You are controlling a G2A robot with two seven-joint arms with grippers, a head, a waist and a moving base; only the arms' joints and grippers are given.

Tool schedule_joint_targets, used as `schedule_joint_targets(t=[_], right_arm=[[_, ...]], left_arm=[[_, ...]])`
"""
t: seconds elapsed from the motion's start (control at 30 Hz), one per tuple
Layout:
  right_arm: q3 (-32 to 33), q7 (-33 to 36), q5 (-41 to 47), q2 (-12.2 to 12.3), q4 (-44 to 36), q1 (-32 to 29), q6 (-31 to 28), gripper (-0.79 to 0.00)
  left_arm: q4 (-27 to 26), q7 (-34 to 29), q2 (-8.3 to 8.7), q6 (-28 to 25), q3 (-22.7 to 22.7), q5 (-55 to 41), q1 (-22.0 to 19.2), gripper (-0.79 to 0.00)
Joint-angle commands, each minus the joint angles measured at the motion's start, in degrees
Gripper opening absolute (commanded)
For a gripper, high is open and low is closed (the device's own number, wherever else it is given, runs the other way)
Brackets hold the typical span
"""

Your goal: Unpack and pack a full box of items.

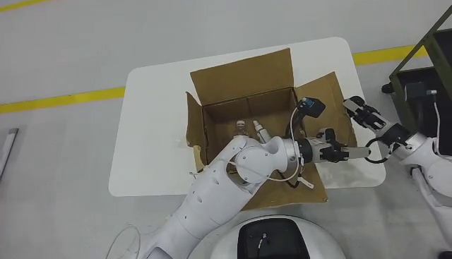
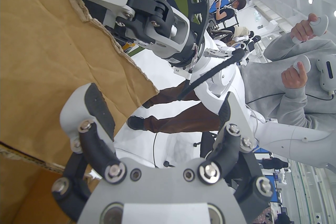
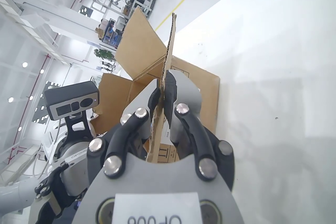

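while the right claw (image 3: pixel 163 89) pinches the flap (image 2: pixel 52 38) edge, left claw (image 2: pixel 160 101) gapes wide.

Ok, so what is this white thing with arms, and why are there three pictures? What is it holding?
It is a robot with two arms. One picture looks down from a camera above its arms; the other two come from cameras on its wrists. On the white table sits an open cardboard box, with what look like two bottle tops inside. Each arm ends in an end effector, a pincher with two fingers. The right end effector is shut on the edge of the box's side flap. The left end effector is open beside that flap, holding nothing.
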Motion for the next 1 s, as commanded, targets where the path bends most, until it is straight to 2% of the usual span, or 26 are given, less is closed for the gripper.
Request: schedule_joint_targets(t=[0.0,0.1,0.23,0.33,0.67,0.97], right_arm=[[-0.1,-0.2,-0.3,0.0,0.2,0.0,0.2,-0.653],[0.0,-0.3,0.0,-0.1,0.2,0.0,0.3,-0.570],[-0.2,0.1,-0.4,-0.1,0.6,0.1,0.3,-0.646],[-0.6,0.4,-0.8,-0.1,0.8,0.3,0.2,-0.785],[-1.2,-0.4,-2.9,-0.2,2.1,0.0,0.1,-0.785],[-1.7,-1.4,-4.6,-0.4,4.1,-0.1,-0.5,-0.785]], left_arm=[[0.1,-0.2,-0.07,-0.1,-0.1,0.1,0.1,0.000],[0.2,-0.4,-0.18,-0.2,-0.3,0.3,0.1,0.000],[0.4,-0.8,-0.32,-0.4,-0.6,0.4,0.1,0.000],[0.6,-1.0,-0.42,-0.4,-1.0,0.4,0.1,0.000],[0.1,-1.0,-0.30,0.0,-3.3,1.0,0.6,0.000],[-7.1,-4.0,2.54,4.5,-11.4,9.0,5.1,0.000]])
